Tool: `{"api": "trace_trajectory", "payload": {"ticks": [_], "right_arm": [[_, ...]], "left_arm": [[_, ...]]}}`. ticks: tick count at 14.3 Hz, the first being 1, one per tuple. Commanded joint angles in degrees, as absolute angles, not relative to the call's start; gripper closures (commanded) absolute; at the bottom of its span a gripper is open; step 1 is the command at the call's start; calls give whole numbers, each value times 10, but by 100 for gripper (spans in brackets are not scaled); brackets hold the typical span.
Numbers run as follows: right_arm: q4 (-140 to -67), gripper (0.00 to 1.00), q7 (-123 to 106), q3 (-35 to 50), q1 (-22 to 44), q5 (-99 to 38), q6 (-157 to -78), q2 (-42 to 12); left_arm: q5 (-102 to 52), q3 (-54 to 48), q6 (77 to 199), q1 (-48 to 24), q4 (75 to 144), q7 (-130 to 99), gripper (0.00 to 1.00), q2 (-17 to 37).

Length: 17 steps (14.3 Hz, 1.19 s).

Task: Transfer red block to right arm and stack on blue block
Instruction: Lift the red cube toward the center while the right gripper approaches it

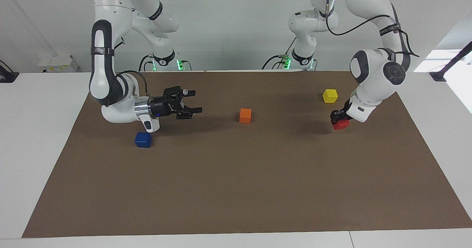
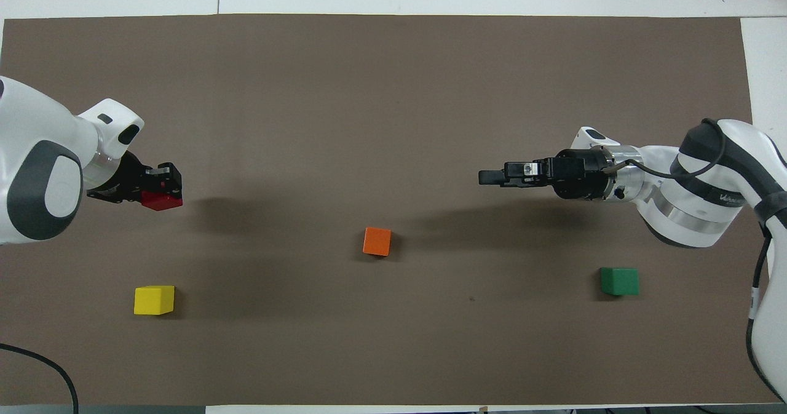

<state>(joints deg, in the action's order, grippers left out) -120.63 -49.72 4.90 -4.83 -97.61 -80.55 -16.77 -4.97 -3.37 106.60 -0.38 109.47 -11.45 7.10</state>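
The red block (image 1: 341,125) is in my left gripper (image 1: 339,119), which is shut on it and holds it just above the mat near the left arm's end. It also shows in the overhead view (image 2: 161,202) under the left gripper (image 2: 162,187). The blue block (image 1: 143,139) sits on the mat near the right arm's end; in the overhead view the right arm hides it. My right gripper (image 1: 193,101) is open and empty. It points sideways toward the table's middle, raised over the mat between the blue block and the orange cube, and shows in the overhead view too (image 2: 492,177).
An orange cube (image 1: 245,115) (image 2: 377,241) sits mid-table. A yellow cube (image 1: 330,95) (image 2: 154,299) lies nearer to the robots than the red block. A green cube (image 2: 619,280) lies near the right arm's base, hidden by the arm in the facing view. The brown mat (image 1: 236,189) covers the table.
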Motion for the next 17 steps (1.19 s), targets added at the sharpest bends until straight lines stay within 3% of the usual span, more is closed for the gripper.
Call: {"api": "trace_trajectory", "payload": {"ticks": [1, 3, 9, 12, 17], "right_arm": [[-1202, 0, -503, 52, -15, -1060, -741, -195], [-1201, 0, -504, 52, 10, -1113, -701, -205], [-1202, 0, -505, 53, 49, -1184, -590, -257], [-1197, 0, -498, 61, 73, -1223, -537, -296], [-1189, 0, -451, 75, 106, -1305, -527, -305]], "left_arm": [[-135, -30, 992, -34, 1058, -217, 100, 13], [-195, -55, 974, -33, 1049, -316, 100, -34], [-343, -97, 922, -34, 1013, -664, 100, -53], [-384, -126, 967, -33, 1012, -787, 100, -51], [-418, -212, 1132, -36, 1026, -958, 100, -49]]}}
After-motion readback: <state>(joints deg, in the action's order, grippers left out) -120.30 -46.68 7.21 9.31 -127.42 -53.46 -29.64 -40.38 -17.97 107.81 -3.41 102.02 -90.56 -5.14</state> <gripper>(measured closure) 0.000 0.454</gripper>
